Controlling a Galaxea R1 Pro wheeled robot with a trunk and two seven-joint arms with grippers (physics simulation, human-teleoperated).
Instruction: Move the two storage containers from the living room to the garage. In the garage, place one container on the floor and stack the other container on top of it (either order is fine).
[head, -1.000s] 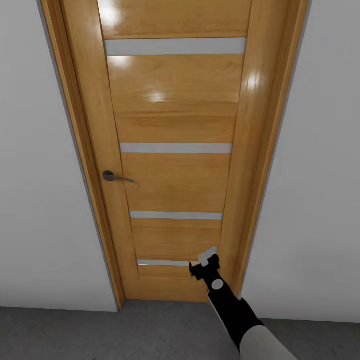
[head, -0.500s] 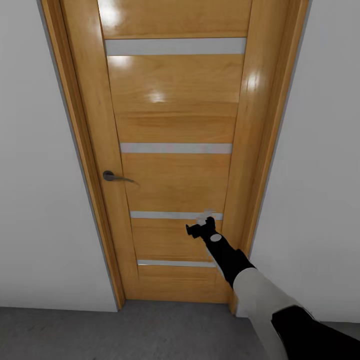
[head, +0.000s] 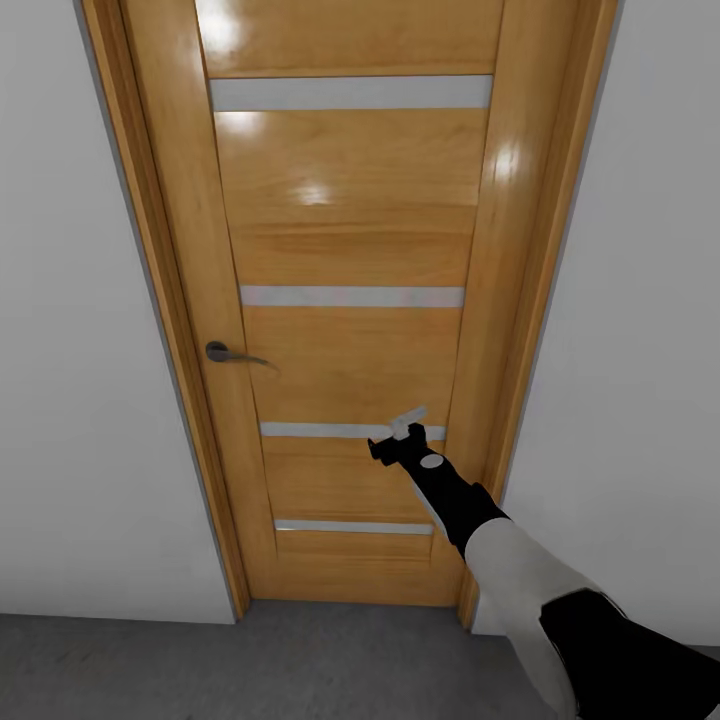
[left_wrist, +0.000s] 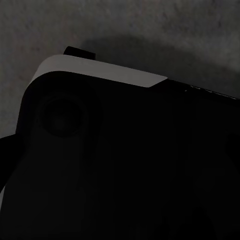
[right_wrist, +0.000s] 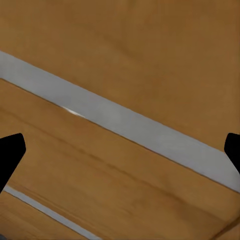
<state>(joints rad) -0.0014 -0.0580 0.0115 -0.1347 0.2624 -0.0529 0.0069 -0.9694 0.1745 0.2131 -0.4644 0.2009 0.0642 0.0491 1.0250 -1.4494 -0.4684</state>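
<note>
A closed, glossy honey-wood door (head: 350, 300) with grey horizontal strips and a metal lever handle (head: 232, 353), set between plain white walls (head: 80, 400), above a dark grey floor (head: 250, 665).

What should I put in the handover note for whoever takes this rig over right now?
Right claw: raised against the lower part of the closed wooden door, at its third grey strip. In the right wrist view its fingertips stand wide apart with nothing between them: open, empty.
Left claw: cannot tell its state; the left wrist view is dark, looking at robot body over grey floor.
Door handle: on the door's left side, untouched, well away from the right claw.
Containers: none in sight here, none carried by the right claw.
Left to do: get through this door, then fetch, carry and stack both containers.
</note>
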